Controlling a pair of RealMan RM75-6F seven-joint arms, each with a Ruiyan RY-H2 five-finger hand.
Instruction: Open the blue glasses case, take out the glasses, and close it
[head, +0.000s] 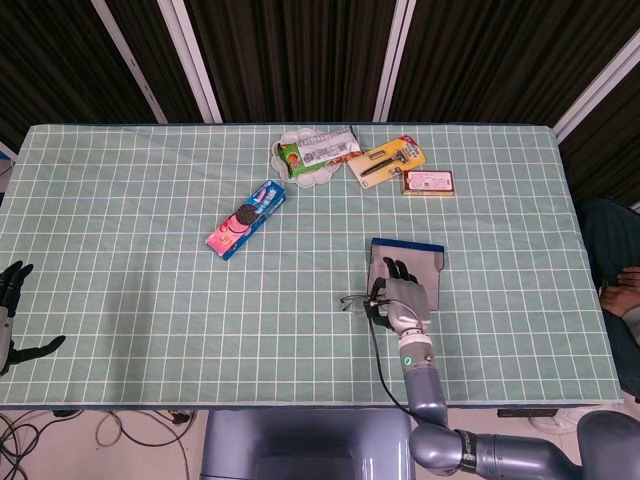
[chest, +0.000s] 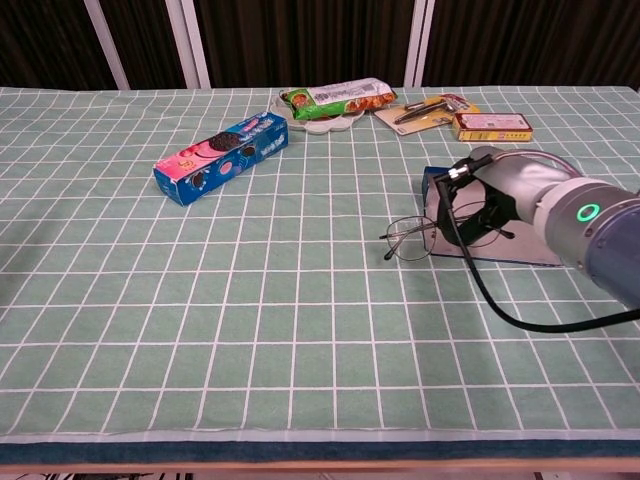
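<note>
The blue glasses case (head: 408, 249) (chest: 430, 188) lies open and flat on the table, its grey inside facing up, right of centre. My right hand (head: 401, 298) (chest: 506, 196) hovers over the case and holds the thin-framed glasses (chest: 413, 236) (head: 354, 300) by the middle. One lens sticks out past the case's left edge, above the tablecloth. My left hand (head: 12, 312) rests at the table's near left edge with fingers spread and nothing in it; only the head view shows it.
A cookie box (head: 246, 218) (chest: 221, 156) lies left of centre. At the far edge sit a snack bag on a white plate (head: 315, 152) (chest: 335, 100), a razor pack (head: 385, 162) (chest: 430, 110) and a small orange box (head: 428, 181) (chest: 492, 125).
</note>
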